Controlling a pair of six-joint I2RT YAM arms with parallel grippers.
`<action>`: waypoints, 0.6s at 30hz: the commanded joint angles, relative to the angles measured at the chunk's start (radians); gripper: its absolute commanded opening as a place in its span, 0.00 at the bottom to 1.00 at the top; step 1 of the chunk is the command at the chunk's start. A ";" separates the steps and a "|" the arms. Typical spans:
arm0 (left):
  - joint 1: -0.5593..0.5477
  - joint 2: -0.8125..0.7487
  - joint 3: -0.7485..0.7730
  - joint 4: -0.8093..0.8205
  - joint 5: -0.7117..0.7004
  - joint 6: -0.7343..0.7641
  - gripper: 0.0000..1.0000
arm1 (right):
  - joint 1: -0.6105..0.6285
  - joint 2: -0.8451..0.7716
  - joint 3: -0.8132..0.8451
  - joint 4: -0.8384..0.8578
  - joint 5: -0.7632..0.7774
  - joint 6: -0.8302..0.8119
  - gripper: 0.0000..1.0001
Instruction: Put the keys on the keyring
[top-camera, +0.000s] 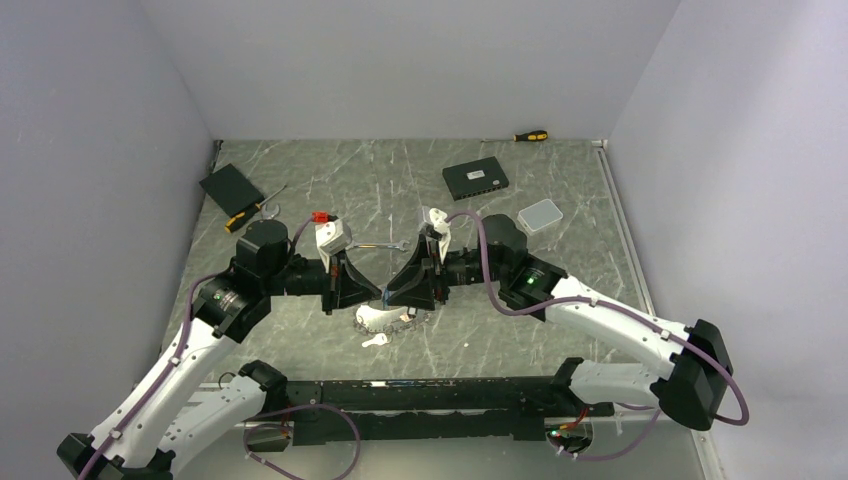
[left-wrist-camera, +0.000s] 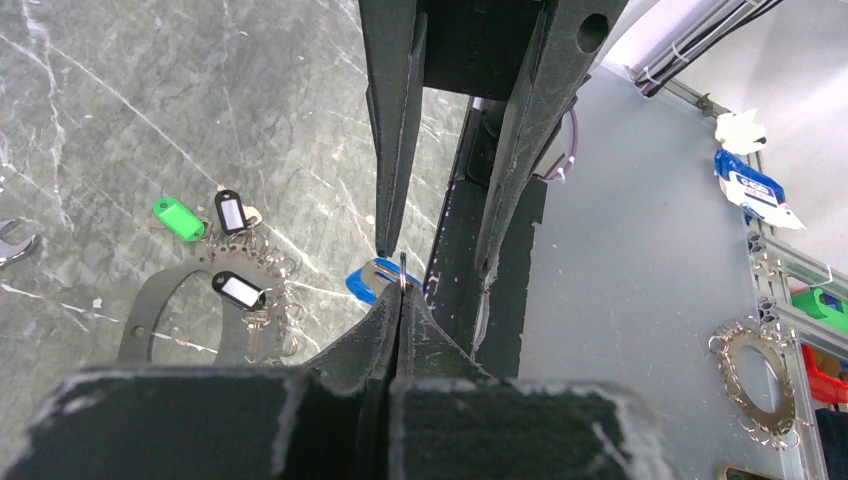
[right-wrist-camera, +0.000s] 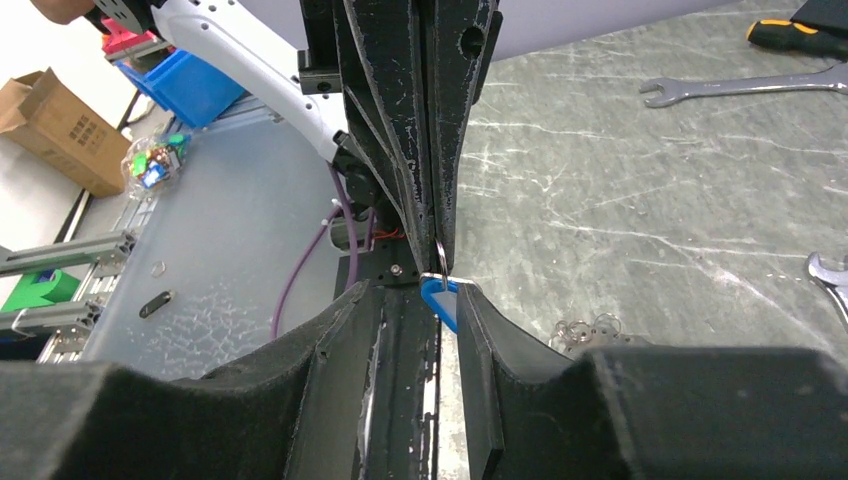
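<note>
From above, you see the left gripper (top-camera: 378, 296) and right gripper (top-camera: 396, 297) meeting tip to tip just over the keyring (top-camera: 385, 320). It is a pale silvery hoop lying flat mid-table, with one loose key (top-camera: 375, 341) on its near side.

Your left wrist view shows the left fingers pressed together on a thin wire loop (left-wrist-camera: 402, 265), with a blue tag (left-wrist-camera: 362, 282) beside it. The hoop's rim carries little rings, a green tag (left-wrist-camera: 178, 218) and black tags (left-wrist-camera: 230, 212).

Your right wrist view shows the right fingers standing apart, the blue tag in the gap beside one finger.
</note>
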 joint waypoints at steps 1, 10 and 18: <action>0.004 0.000 0.004 0.026 0.012 0.016 0.00 | 0.000 0.000 0.041 0.055 -0.020 -0.007 0.39; 0.004 0.008 0.004 0.025 0.008 0.015 0.00 | 0.010 0.020 0.056 0.065 -0.030 0.001 0.30; 0.004 0.011 0.004 0.024 0.004 0.014 0.00 | 0.015 0.026 0.062 0.068 -0.033 0.000 0.20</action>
